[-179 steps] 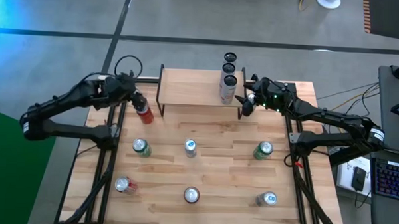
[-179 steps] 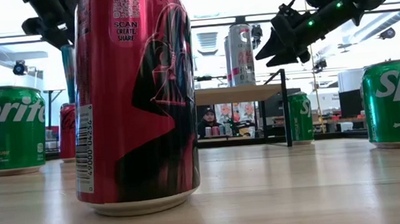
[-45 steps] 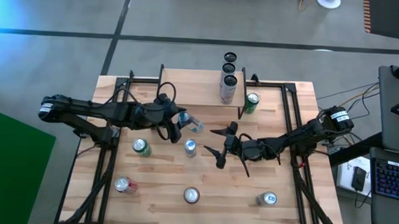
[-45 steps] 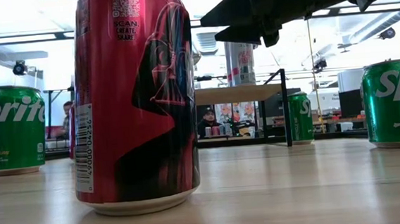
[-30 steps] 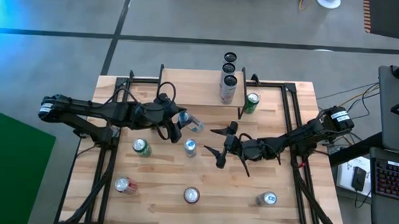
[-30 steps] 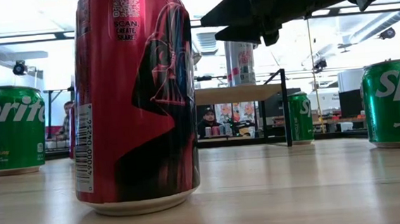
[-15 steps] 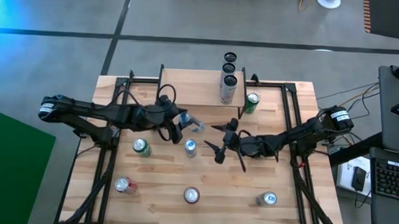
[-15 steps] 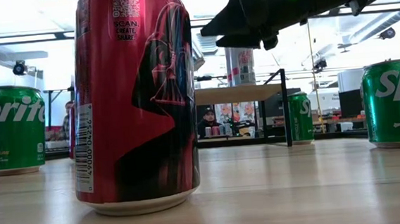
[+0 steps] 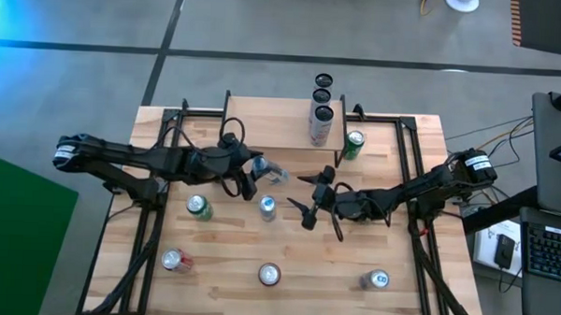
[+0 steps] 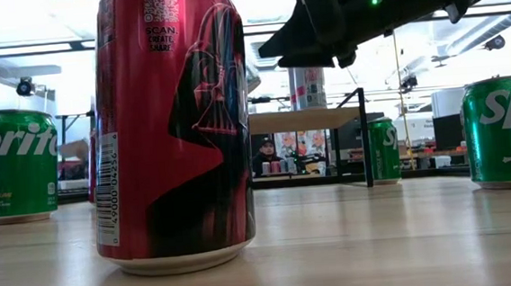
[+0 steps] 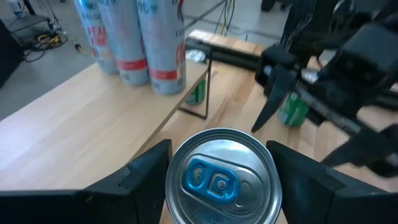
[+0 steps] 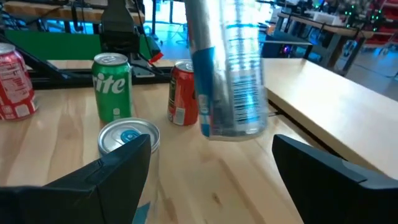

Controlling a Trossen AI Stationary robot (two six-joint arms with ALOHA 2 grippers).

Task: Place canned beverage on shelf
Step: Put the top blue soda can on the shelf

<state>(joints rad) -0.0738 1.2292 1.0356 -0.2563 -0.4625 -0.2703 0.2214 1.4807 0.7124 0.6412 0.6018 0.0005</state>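
- Since half a second ago the right gripper (image 9: pixel 307 200) has barely moved; six seconds ago both arms were at the tabletop's far corners.
- We see the left gripper (image 9: pixel 249 178) pinching a silver can (image 9: pixel 270 172), held tilted in the air just in front of the shelf (image 9: pixel 263 124), near its left half. We judge it is carried high to clear the shelf top.
- A green can (image 9: pixel 198 207) and two red cans (image 9: pixel 173 259) stand toward the tabletop's left and near edges; we think none blocks the carry.
- A silver-topped can (image 9: pixel 267 208) stands mid-table below the held one.
- Tall cans (image 9: pixel 321 114) already fill the shelf's right end, so the free space is to the left.
- The right gripper hangs mid-table, fingers spread, empty. It sits near the held can, which could crowd the approach.
- A green can stands by the shelf's right leg and a silver can near the tabletop's near right corner.
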